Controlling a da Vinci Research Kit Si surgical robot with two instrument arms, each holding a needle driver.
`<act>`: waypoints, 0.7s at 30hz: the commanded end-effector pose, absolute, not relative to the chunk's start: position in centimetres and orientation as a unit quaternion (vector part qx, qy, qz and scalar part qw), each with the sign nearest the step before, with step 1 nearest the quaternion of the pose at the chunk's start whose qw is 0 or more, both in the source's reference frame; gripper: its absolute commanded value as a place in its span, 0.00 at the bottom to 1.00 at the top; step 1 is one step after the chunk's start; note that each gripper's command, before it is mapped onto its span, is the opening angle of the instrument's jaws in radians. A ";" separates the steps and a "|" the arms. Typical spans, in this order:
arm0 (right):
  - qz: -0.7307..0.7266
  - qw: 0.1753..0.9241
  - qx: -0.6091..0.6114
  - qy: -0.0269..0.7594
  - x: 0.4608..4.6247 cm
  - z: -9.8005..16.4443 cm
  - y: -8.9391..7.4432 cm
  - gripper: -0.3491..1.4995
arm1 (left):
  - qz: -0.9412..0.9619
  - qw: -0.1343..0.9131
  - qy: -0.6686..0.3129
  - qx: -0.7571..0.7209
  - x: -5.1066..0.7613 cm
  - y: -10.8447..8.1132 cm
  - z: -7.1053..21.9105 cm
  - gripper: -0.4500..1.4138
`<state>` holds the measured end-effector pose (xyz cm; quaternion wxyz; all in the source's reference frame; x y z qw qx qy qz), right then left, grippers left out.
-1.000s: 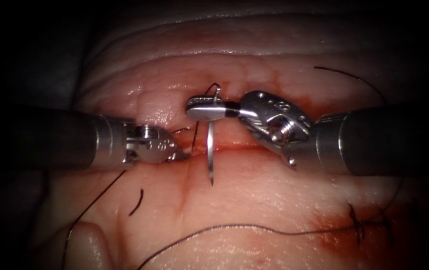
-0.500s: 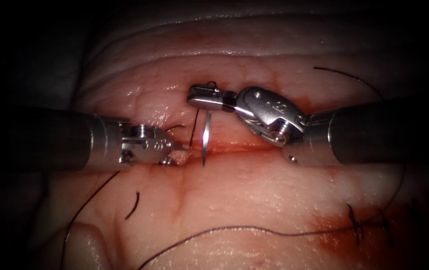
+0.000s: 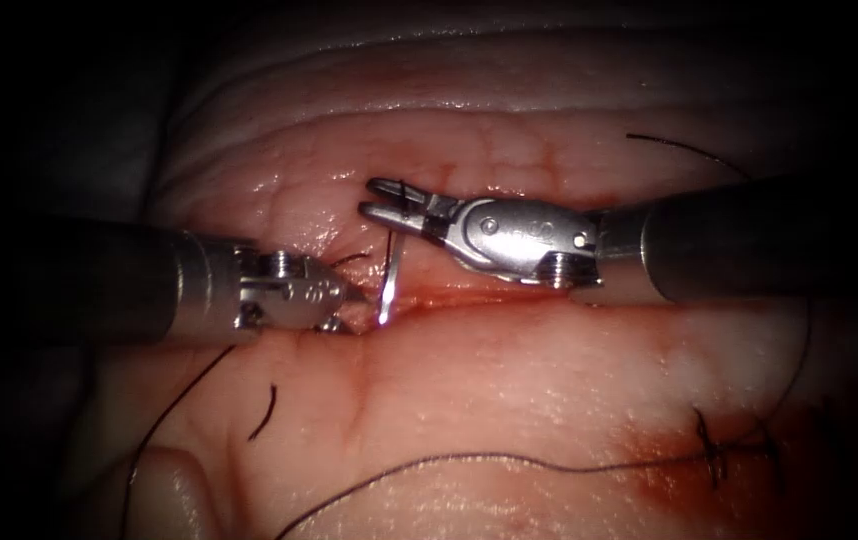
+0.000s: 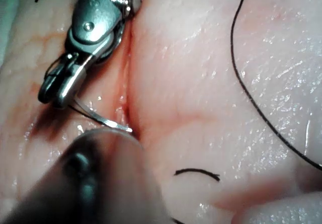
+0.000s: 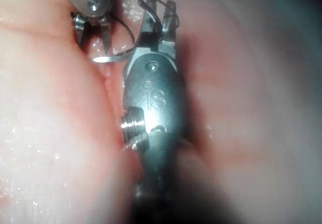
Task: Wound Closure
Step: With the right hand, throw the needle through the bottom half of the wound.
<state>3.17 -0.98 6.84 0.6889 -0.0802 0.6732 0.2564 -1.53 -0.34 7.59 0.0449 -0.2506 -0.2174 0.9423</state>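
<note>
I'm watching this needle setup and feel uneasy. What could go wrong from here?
The right tool holds the needle near its thread end, so the long free part could twist in the jaws. The needle tip sits at the cut, close to the left tool at the tissue edge, and might strike it. The thread lying loose across the tissue could snag.

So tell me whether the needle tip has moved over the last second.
Yes. The needle tip, held by the right end effector, swung up and left, from below the cut to its line.

Dark shafts (image 3: 739,245), silver screwed wrists (image 3: 519,232)
</note>
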 end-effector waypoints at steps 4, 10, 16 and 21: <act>0.231 0.697 -0.104 0.671 3.24 7.0 -1.0 0.00 | 0.942 0.045 -0.217 -0.252 -1.59 -0.3 7.6 0.42; 0.222 0.701 -0.097 0.671 3.27 7.0 -1.2 0.00 | 0.940 0.049 -0.212 -0.261 -1.58 -0.3 7.6 0.41; 0.219 0.714 -0.070 0.662 3.26 7.0 -1.2 0.00 | 0.941 0.054 -0.207 -0.262 -1.59 -0.3 7.5 0.41; 0.223 0.720 -0.058 0.654 3.25 7.0 -1.2 0.00 | 0.938 0.070 -0.190 -0.280 -1.59 -0.2 7.4 0.41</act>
